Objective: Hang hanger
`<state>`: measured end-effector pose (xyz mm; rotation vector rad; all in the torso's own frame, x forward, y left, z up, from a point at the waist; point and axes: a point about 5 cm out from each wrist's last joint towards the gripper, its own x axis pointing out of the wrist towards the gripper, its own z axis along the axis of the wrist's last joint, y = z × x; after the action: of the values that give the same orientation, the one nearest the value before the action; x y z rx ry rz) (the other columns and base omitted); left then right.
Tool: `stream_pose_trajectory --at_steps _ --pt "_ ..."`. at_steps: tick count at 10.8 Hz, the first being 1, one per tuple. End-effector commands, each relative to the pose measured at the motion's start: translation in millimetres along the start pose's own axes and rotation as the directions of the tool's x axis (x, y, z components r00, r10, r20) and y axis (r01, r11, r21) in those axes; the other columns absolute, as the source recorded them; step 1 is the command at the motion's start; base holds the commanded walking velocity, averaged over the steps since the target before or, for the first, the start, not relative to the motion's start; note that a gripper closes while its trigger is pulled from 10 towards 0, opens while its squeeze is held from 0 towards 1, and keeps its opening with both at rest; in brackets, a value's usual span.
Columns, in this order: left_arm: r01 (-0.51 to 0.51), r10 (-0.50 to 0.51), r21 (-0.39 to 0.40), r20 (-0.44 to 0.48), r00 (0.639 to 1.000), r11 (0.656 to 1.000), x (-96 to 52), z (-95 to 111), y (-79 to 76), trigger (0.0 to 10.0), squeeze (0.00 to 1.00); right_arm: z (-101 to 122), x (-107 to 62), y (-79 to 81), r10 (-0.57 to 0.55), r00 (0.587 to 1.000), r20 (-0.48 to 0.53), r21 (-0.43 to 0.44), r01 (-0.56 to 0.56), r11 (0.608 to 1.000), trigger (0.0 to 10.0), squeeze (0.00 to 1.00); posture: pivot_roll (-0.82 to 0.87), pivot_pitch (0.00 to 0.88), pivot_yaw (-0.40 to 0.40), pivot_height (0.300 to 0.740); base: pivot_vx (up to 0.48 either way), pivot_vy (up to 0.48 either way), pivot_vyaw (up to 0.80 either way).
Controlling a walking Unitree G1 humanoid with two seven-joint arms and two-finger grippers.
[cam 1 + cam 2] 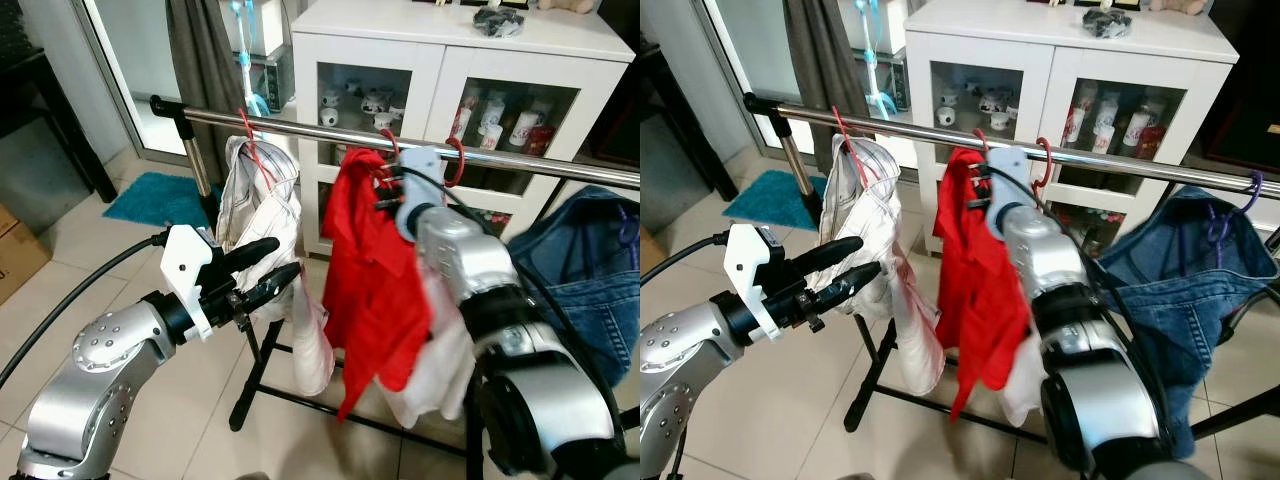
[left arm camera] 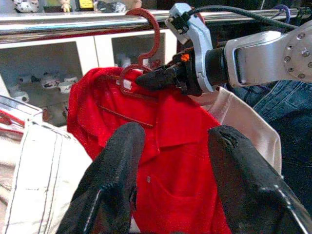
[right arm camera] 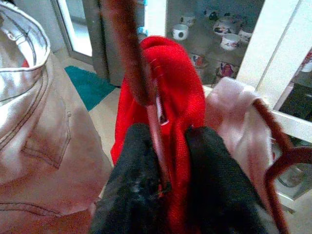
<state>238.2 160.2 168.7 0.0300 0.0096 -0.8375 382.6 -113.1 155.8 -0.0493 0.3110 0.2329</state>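
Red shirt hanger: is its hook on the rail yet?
On. In the left wrist view the red hanger's hook curls over the metal rail, while the right gripper pinches the hanger's neck.

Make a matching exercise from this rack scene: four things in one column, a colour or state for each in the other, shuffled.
Things:
1. shirt
2. trousers
3. left gripper
4. right gripper

States:
A. open, holding nothing
B. red, on a red hanger hooked over the rail
C. shut on the red hanger
D. pale, hanging toward the rail's left end

Pairs: 1-B, 2-D, 3-A, 4-C
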Motion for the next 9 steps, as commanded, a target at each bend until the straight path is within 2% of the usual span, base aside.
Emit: stream_pose_trajectory --at_steps 1,9 --pt "-0.011 0.011 0.014 0.003 1.0 1.0 -1.2 2.0 1.3 10.0 0.0 4.7 -1.6 -3.0 -0.002 1.0 0.02 0.013 0.001 1.0 10.0 1.0 0.02 0.0 0.035 0.74 0.0 0.0 0.0" --pt "-0.011 0.011 0.014 0.003 1.0 1.0 -1.2 2.0 1.3 10.0 0.0 4.7 -1.6 -3.0 -0.002 1.0 0.02 0.013 0.001 1.0 10.0 1.0 0.02 0.0 0.035 0.74 0.0 0.0 0.0"
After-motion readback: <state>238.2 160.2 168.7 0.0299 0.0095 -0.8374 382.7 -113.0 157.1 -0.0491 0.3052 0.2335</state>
